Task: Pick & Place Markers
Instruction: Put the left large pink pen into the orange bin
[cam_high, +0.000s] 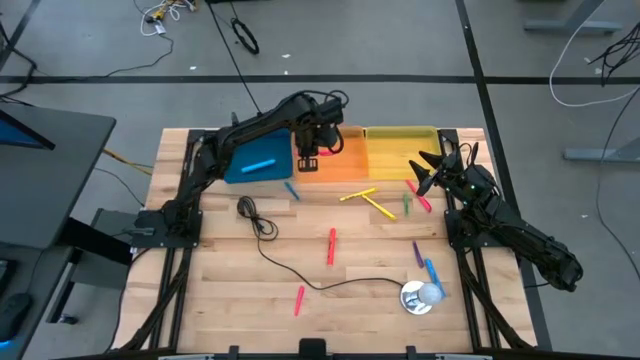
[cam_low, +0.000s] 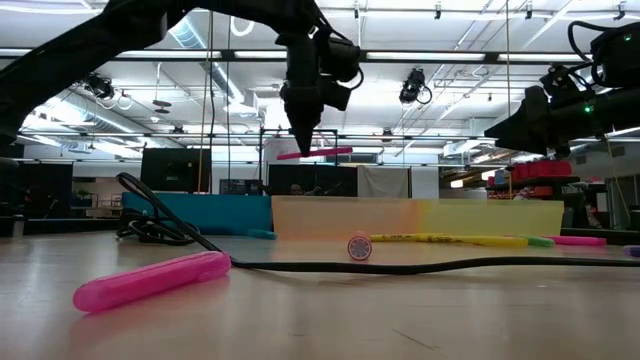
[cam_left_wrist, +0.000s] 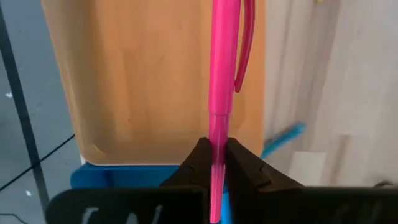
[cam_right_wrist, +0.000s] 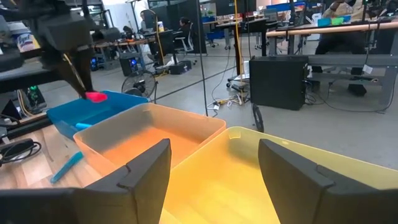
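Note:
My left gripper (cam_high: 308, 158) hangs over the orange tray (cam_high: 345, 165), shut on a pink marker (cam_low: 330, 152). The blue tray (cam_high: 245, 172) beside it holds a blue marker (cam_high: 260, 165). Other markers lie flat on the wooden table: blue (cam_high: 291, 188), two yellow (cam_high: 357, 195), green (cam_high: 407, 205), pink (cam_high: 425, 200), red (cam_high: 331, 245), pink (cam_high: 299, 300), purple (cam_high: 417, 250) and blue (cam_high: 432, 272). My right gripper (cam_right_wrist: 214, 174) waits open at the table's right side, level, facing the yellow tray (cam_right_wrist: 249, 180), with nothing between its fingers. My left gripper pinches the pink marker's barrel (cam_left_wrist: 217, 134) between its two fingers (cam_left_wrist: 196, 165), away from the capped clip end (cam_left_wrist: 245, 56) and near the other end. The fingers point down and lie across the marker. It hangs level, lifted clear above the orange tray (cam_left_wrist: 143, 81).
A thin black cable (cam_high: 262, 228) winds from the table's left middle toward a round silver-white object (cam_high: 420, 297) near the front right. The three trays stand side by side along the far edge. Bare wood lies at the front left.

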